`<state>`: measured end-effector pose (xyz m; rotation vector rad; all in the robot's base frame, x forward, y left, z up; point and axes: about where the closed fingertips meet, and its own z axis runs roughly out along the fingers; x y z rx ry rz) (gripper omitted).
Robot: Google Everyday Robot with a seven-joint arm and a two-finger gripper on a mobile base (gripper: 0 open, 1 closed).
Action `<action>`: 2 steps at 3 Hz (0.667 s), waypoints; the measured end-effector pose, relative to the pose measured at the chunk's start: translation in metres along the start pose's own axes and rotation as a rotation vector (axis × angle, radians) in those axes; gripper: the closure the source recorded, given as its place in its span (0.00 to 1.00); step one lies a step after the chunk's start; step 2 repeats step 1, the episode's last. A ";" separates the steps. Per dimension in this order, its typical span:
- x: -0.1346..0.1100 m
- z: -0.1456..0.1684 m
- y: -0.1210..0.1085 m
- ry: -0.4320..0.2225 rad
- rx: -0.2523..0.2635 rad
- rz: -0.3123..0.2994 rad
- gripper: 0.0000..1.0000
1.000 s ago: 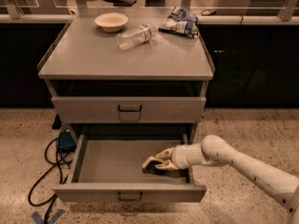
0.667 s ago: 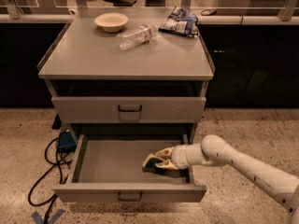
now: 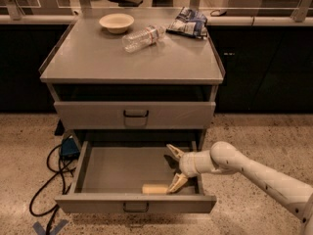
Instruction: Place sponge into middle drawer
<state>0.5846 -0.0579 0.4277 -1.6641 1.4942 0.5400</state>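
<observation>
Bowl (image 3: 116,22), toppled bottle (image 3: 143,37) and snack bag (image 3: 188,23) are sitting on the tabletop (image 3: 98,62). Black cables (image 3: 46,190) are lying on the floor, left of the gripper (image 3: 175,166).

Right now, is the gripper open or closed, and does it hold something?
Gripper: open, holding nothing, inside the open drawer; the sponge lies on the drawer floor beside its lower finger.

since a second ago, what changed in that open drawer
The gripper let go of the sponge, which went down from the jaws to the floor of the middle drawer, by its front wall; the jaws now stand spread. The gripper is still inside the drawer. The bowl, bottle and snack bag on the cabinet top stayed put.
</observation>
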 end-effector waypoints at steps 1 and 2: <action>0.000 0.000 0.000 0.000 0.000 0.000 0.00; 0.000 0.000 0.000 0.000 0.000 0.000 0.00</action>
